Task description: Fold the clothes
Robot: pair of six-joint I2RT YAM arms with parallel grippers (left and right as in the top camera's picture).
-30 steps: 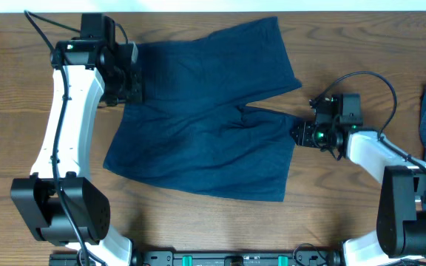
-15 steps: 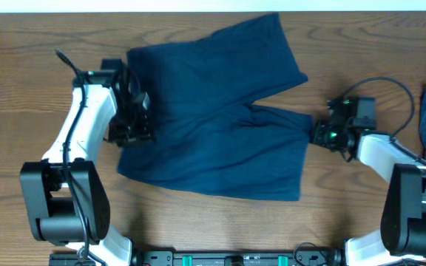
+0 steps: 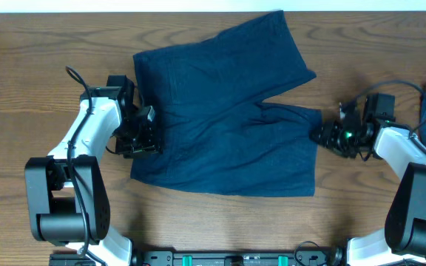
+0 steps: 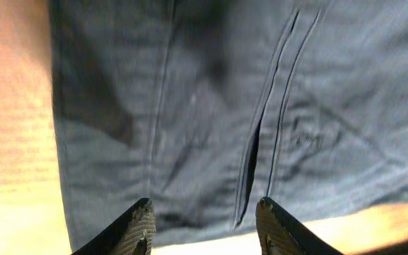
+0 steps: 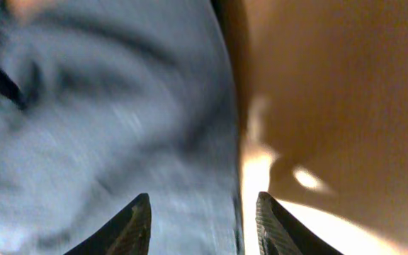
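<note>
Shorts (image 3: 228, 118) lie flat on the counter (image 3: 35, 66), and with your left tool (image 4: 202, 227) at the waistband (image 3: 140, 81) and right tool (image 5: 202, 219) at a leg hem (image 3: 313, 159) both parted, gripping nothing, a shallow pinch could slip off or bunch the cloth.

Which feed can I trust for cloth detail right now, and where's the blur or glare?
Overhead: sharp and evenly lit, with the edges of the shorts clear against the table. Left wrist: slightly soft, but the seams are readable; the table is washed out orange at the left and bottom. Right wrist: heavy motion blur smears the cloth, and there are bright glare spots on the table, so don't trust it for detail.
</note>
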